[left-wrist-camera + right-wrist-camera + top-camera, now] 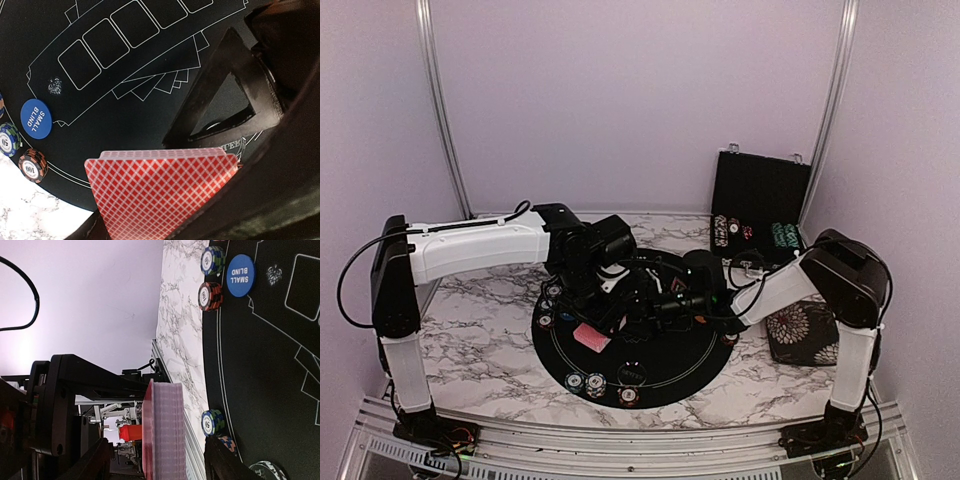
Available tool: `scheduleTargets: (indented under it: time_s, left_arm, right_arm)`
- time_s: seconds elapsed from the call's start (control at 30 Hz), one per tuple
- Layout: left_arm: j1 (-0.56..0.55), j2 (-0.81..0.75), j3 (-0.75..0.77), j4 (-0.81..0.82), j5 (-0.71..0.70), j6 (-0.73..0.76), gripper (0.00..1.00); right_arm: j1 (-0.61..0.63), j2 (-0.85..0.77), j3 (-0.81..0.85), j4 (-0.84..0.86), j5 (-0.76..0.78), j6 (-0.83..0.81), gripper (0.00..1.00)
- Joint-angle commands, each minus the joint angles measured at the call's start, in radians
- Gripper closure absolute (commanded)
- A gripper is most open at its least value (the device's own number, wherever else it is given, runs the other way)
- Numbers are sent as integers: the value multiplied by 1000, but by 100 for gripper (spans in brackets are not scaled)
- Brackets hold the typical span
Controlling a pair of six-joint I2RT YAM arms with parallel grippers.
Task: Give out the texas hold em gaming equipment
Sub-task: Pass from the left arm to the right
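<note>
Two chip stacks (32,165) — mat (125,125) edge, deck (160,195) nr.

Soft even lavender light, faint shadows; card deck (165,195) sharp, black foreground blurred.

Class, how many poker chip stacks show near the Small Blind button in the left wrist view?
2: a blue-green stack below-left of the Small Blind button, a red-black stack below that. Others may be cut off.

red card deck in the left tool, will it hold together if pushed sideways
Probably not: the deck is many loose thin cards, its top edges staggered, so it would likely splay. Held only at its lower end, the free top may flex.
</note>
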Motion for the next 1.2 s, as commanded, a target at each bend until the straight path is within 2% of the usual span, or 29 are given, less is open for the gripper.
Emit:
scheduleTargets:
  time_s: [0.0,0.33,0.73,0.9,1.0,1.17]
  left_arm:
    - [-6,6,43,-25,5,16,47]
    - [-12,6,50,-24,6,18,47]
    - [-11,1,29,-25,10,17,44]
    - [-7,-13,-8,-26,12,5,28]
    - [-2,-22,-35,-23,15,1,19]
    - [3,-33,-50,-5,10,-2,14]
  right_arm:
    - [20,28,16,66,-15,32,39]
    - [25,40,17,93,-18,52,51]
    - [25,40,9,147,-30,82,86]
    - [25,38,10,203,-34,106,100]
    - [24,40,6,266,-37,146,100]
    - [25,38,11,305,-36,169,100]
